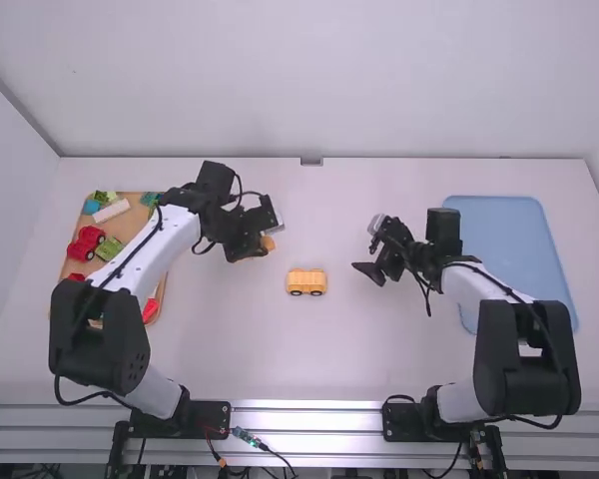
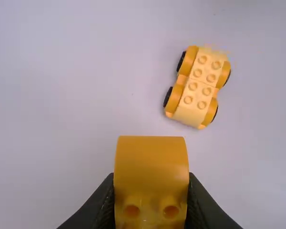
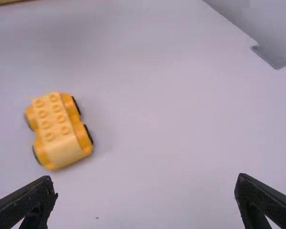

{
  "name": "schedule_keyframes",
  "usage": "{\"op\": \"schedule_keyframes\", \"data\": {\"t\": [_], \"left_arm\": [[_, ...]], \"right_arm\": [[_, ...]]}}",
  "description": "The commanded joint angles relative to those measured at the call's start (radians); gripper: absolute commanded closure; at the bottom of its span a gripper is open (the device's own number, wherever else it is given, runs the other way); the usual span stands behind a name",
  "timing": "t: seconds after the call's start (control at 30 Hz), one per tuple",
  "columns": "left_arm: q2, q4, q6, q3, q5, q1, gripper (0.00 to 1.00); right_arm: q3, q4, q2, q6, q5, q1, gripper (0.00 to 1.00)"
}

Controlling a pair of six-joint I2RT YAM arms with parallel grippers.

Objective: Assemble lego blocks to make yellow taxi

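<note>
"Table first, it's the biggest. How are its edges?"

"The far one meets the wall. A blue tray lies toward the right side, a wooden board toward the left."

"And the arms?"

"The left arm passes over the board's inner edge, the right arm over the tray's inner edge. Between them there's a wide stretch of tabletop to move in."

"What about the hands on them?"

"The right gripper has its fingers spread well apart, bare table showing between the tips. The left gripper is closed on a rounded yellow block, pinched from both sides."

"Where's the taxi, then?"

"Its yellow car base stands on its wheels between the two grippers, nearer the left one, with room all around and studs on top. The held block is apart from it."

"Anything smaller on the board?"

"A red toy car, a green block beside it, and a whitish block farther back."
</note>
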Motion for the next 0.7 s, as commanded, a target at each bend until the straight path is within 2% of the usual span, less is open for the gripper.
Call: {"op": "schedule_keyframes", "data": {"t": [0.0,0.17,0.37,0.57,0.67], "left_arm": [[-0.006,0.015,0.086,-0.040,0.052,-0.008,0.98],[-0.006,0.118,0.131,-0.139,0.096,-0.026,0.99],[-0.006,0.135,0.129,-0.180,0.092,-0.058,0.98],[-0.004,0.069,0.082,-0.195,-0.084,-0.063,0.98],[-0.004,0.113,0.111,-0.241,-0.150,-0.066,0.98]], "right_arm": [[0.017,-0.013,0.039,-0.059,-0.064,0.014,0.01],[0.016,-0.014,0.111,-0.173,-0.086,0.052,0.01],[0.013,-0.010,0.159,-0.271,-0.183,0.059,0.01],[0.013,-0.015,0.165,-0.237,-0.175,0.043,0.01],[0.012,-0.019,0.165,-0.235,-0.175,0.045,0.01]]}}
